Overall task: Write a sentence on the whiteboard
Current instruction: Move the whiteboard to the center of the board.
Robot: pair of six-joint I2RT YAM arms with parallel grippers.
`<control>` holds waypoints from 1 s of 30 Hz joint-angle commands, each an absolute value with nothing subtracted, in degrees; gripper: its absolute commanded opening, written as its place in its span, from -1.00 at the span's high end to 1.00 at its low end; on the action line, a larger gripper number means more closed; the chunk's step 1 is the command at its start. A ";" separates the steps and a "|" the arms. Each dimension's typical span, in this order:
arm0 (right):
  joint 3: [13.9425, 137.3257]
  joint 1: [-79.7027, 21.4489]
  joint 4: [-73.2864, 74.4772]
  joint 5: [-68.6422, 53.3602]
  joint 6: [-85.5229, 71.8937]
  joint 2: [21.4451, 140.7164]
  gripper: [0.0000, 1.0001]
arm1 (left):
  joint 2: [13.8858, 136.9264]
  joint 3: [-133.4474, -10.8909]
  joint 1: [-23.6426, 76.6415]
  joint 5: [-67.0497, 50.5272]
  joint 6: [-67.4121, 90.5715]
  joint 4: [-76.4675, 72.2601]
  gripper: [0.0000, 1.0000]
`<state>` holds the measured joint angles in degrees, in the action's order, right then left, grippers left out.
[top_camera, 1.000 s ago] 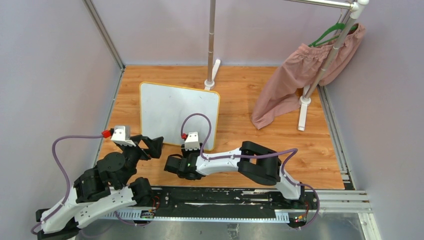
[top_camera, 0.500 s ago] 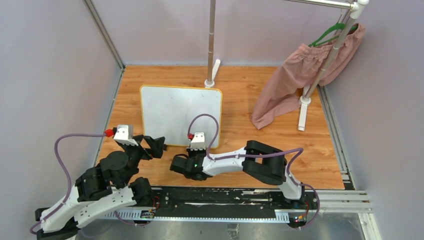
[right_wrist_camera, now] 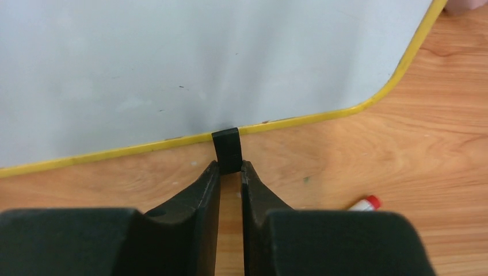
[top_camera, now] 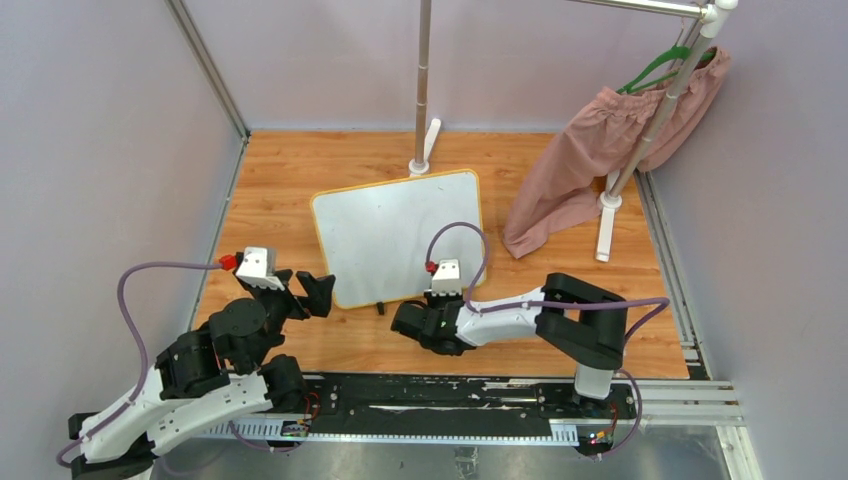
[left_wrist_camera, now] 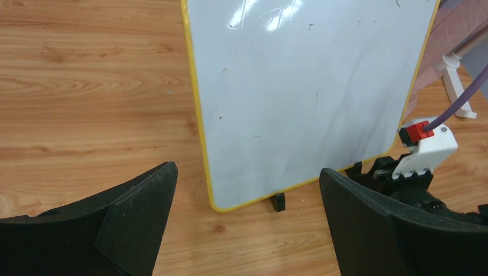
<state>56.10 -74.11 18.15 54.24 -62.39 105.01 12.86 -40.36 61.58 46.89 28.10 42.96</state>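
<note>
At the near edge of the whiteboard (right_wrist_camera: pixel 172 63), the right end effector (right_wrist_camera: pixel 230 172) has its two fingers pinched onto a small black clip foot (right_wrist_camera: pixel 228 149) that juts from the yellow rim, so it is closed on that foot rather than on the board face. In the right wrist view a small white marker with a red end (right_wrist_camera: pixel 365 203) lies on the wooden worktop (right_wrist_camera: pixel 368 144) just to the right of the fingers, apart from the board. The board lies flat in the middle of the worktop, rotated so that its near edge runs on a slant (the near-left corner sits closer to the arms than the near-right corner), and its long axis runs roughly from the near-left toward the far-right in the overhead view. Its white face shows only faint specks and glare; no writing can be made out. A second black clip foot (left_wrist_camera: pixel 278 202) shows along the near edge, partway in from the near-left corner. The left end effector (left_wrist_camera: pixel 247 195) hovers over bare wood near that corner with its fingers spread wide, holding nothing and not touching the board. Beyond the board stand a metal rack (top_camera: pixel 424 90) and a pink garment (top_camera: pixel 580 165) hanging from a green hanger (top_camera: pixel 660 68) at the far right.
</note>
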 commanded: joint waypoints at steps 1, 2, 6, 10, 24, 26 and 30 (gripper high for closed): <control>48.97 -70.29 13.08 51.06 -54.54 101.99 1.00 | 14.50 -39.82 61.35 46.47 28.44 41.57 -1.00; 48.28 -69.66 11.79 50.59 -53.25 101.55 1.00 | 14.69 -39.90 61.39 46.41 28.37 41.61 -1.00; 46.54 -67.71 6.13 48.10 -48.27 100.86 1.00 | 15.02 -39.82 61.36 46.45 28.39 41.65 -1.00; 46.90 -67.59 4.21 46.37 -46.46 100.69 0.88 | 15.19 -39.86 61.35 46.49 28.34 41.65 -1.00; 42.03 -73.26 10.93 43.38 -49.26 86.85 -0.07 | 15.87 -39.93 61.35 45.91 27.66 41.06 -1.00; 41.04 -75.01 14.54 43.10 -50.39 81.34 -0.09 | 16.22 -40.15 61.35 46.40 28.21 41.01 -1.00; 37.54 -77.59 21.62 42.32 -51.15 68.45 -0.08 | 14.04 -37.68 61.36 39.11 22.22 33.31 -1.00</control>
